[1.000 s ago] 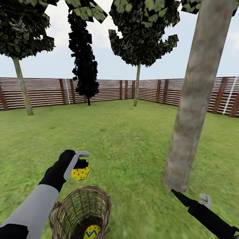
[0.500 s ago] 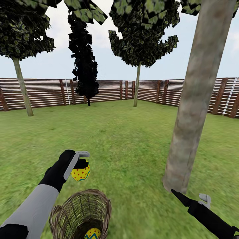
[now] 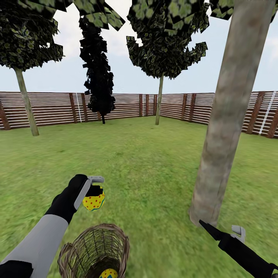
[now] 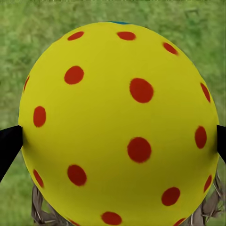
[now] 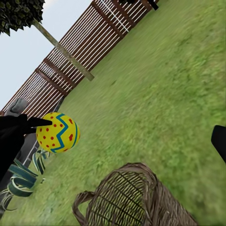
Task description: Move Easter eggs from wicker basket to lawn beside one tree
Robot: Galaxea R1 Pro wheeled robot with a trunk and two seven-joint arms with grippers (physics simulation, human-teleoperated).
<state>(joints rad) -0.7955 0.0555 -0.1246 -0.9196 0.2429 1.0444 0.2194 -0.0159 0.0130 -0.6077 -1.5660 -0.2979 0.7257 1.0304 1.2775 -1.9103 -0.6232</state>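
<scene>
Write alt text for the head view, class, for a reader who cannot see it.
The left end effector holds a yellow red-dotted egg above the lawn, just beyond a wicker basket with another egg inside. A thick tree trunk rises at right near the right end effector; a slatted fence and more trees stand behind.

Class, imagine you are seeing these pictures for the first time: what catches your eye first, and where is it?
The yellow, red-dotted Easter egg stands out first, held in the left gripper above the lawn, just beyond the wicker basket. Next comes the thick grey-brown tree trunk rising at the right. A second egg lies inside the basket.
</scene>
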